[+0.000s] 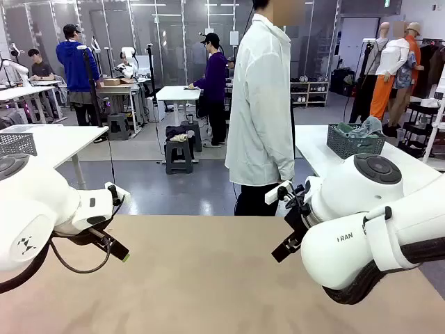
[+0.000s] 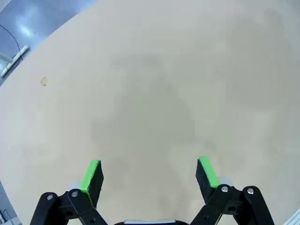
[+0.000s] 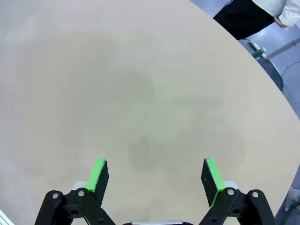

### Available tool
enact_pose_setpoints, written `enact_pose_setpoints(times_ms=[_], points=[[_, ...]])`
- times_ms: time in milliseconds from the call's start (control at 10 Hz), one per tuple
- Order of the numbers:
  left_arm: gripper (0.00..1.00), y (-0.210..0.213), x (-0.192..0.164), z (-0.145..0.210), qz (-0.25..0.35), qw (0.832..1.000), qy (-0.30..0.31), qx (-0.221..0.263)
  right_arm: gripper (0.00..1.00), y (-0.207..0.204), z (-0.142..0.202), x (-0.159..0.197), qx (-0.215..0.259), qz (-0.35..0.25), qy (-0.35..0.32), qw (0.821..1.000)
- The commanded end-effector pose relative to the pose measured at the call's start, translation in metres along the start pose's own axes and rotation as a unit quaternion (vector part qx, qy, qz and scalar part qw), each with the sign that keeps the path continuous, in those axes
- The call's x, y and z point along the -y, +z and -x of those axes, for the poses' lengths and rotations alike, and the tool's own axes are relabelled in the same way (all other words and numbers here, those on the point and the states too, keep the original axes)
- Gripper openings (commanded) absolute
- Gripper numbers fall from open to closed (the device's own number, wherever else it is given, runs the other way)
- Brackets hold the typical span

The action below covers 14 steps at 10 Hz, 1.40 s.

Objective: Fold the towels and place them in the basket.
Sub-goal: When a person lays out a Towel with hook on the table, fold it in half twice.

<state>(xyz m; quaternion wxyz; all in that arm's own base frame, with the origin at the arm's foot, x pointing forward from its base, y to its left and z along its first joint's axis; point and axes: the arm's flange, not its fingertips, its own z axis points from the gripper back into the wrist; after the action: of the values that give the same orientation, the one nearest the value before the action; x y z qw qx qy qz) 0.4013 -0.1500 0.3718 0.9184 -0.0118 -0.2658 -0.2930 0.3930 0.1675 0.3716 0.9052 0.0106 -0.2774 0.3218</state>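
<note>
- The left claw hangs released over the table. Its green pads stand wide apart with nothing between them, and there is only plain tan surface below.
- The right claw is in the same state: jaws spread, empty, and pointing down at bare tan tabletop near the rounded far edge.
- In the front view both arms sit low at the near corners, left and right, with their claws turned inward toward the middle. Neither touches anything.
- Just past the far edge of the table a person in a long white coat stands side-on, with no cloth visible in their hands.
- Farther back on the right, a dark mesh basket sits on a separate white table. Bluish-green and grey cloth is bunched loosely in it and rises above the rim.
- I take that cloth to be the towels and that basket to be the task's, though it is too far off to be sure.
- On that reading the task has not begun. No towel is laid out within reach, none is folded, and the cloth in the basket looks crumpled, not stacked.
- What is left is everything: getting the towels and basket to this table, then folding each towel and placing it in the basket.
</note>
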Motion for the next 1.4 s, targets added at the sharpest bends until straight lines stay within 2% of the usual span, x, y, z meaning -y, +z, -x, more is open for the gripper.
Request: enact_pose_setpoints(times_ms=[0, 1300], points=[[1.00, 0.0000, 0.0003, -0.0001, 0.000, 1.000, 0.000, 0.000, 1.00, 0.0000, 0.0000, 0.0000, 0.000, 0.000, 0.000, 1.000], [1.00, 0.0000, 0.0003, -0.0001, 0.000, 1.000, 0.000, 0.000, 1.00, 0.0000, 0.0000, 0.0000, 0.000, 0.000, 0.000, 1.000]])
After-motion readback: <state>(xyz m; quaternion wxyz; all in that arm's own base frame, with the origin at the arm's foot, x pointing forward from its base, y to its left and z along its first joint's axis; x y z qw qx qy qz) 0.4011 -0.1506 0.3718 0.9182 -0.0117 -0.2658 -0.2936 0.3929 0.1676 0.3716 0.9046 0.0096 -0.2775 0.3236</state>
